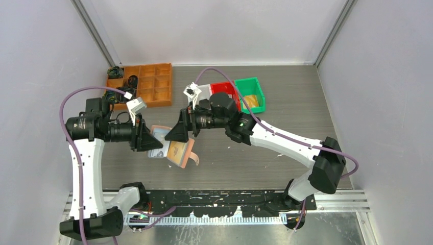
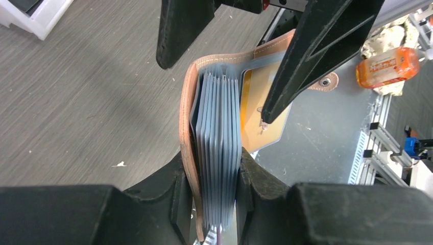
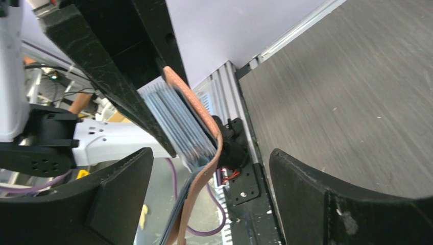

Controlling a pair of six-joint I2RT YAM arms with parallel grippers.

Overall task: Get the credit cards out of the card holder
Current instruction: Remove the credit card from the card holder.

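The salmon-pink card holder (image 1: 179,153) is held open in the air between the two arms. My left gripper (image 2: 214,178) is shut on one cover and its stack of grey pockets (image 2: 219,132). A yellowish credit card (image 2: 258,120) sits in a pocket of the other flap; it also shows in the top view (image 1: 177,149). My right gripper (image 3: 207,163) is open, its fingers (image 2: 306,56) on either side of that flap (image 3: 196,189) without closing on it. The pink tab (image 1: 195,161) hangs at the lower right. A whitish-grey card is distinguishable in a pocket by my left gripper.
A wooden compartment tray (image 1: 148,84) stands at the back left. White (image 1: 203,92), red (image 1: 224,89) and green (image 1: 251,94) bins stand behind the right gripper. The grey wood-grain table (image 1: 286,102) lies below, the black base rail (image 1: 230,196) at the near edge.
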